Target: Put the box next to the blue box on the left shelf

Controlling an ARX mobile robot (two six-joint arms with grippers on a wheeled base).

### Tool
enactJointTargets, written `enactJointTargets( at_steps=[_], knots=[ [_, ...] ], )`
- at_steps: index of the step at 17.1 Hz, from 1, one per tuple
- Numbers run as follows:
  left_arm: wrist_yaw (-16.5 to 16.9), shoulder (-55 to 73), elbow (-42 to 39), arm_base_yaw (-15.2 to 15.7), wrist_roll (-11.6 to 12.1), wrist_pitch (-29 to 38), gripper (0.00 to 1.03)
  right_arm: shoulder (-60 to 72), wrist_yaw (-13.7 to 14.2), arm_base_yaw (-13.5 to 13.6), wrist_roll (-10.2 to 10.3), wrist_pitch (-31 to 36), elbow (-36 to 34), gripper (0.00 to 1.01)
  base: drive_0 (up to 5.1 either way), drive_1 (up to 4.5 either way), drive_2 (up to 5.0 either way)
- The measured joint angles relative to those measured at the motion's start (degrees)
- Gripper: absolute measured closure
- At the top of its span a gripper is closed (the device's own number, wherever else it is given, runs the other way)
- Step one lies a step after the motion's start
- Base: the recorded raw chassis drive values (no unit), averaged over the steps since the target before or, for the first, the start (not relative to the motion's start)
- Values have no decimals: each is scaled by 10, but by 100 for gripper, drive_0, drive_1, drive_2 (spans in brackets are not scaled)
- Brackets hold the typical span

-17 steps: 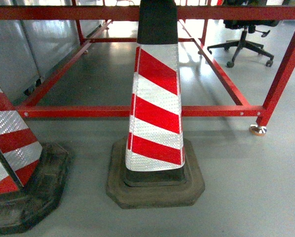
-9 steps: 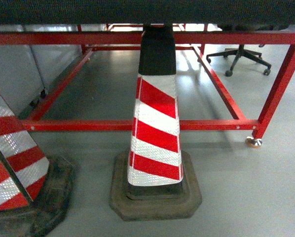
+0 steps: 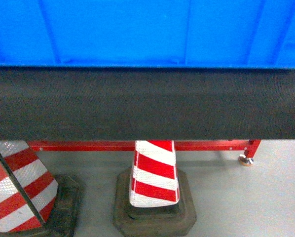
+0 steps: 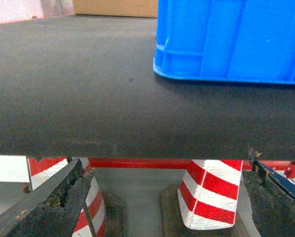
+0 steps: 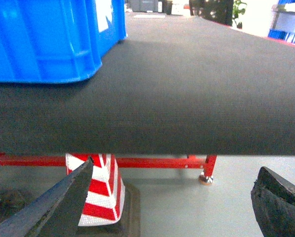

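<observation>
The blue box (image 3: 147,32) sits on a dark worktop (image 3: 147,103), set back a little from its near edge; the head view shows only the box's lower wall filling the top of the picture, with the worktop's dark front band beneath it. Both tools are down low and near, at about the level of that edge: the left tool (image 4: 162,202) has its fingers spread wide, one at each lower corner of its own view, and the right tool (image 5: 172,202) is spread the same way, neither one touching the box. Under the worktop stand a red-and-white traffic cone (image 3: 155,173) in the middle, a second cone (image 3: 19,187) to the left, and a red frame rail (image 3: 137,145) behind them. The step in hand looks like the approach to the pick-up: nothing is gripped yet, and the shelf shows only at the top right corner of the right tool's view. The next move likely calls for both tools to rise above the worktop edge, reach far enough to bracket the box from its left and right sides, and close on the rim evenly, since a crate this wide would tip if only one side were taken.
</observation>
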Motion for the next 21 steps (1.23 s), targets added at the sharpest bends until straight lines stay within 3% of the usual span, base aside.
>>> enactJointTargets(
  at_steps=[21],
  knots=[
    [0, 0, 0, 0, 0, 0, 5, 0, 0, 0, 0, 0, 0, 3, 0, 0, 0]
  ],
)
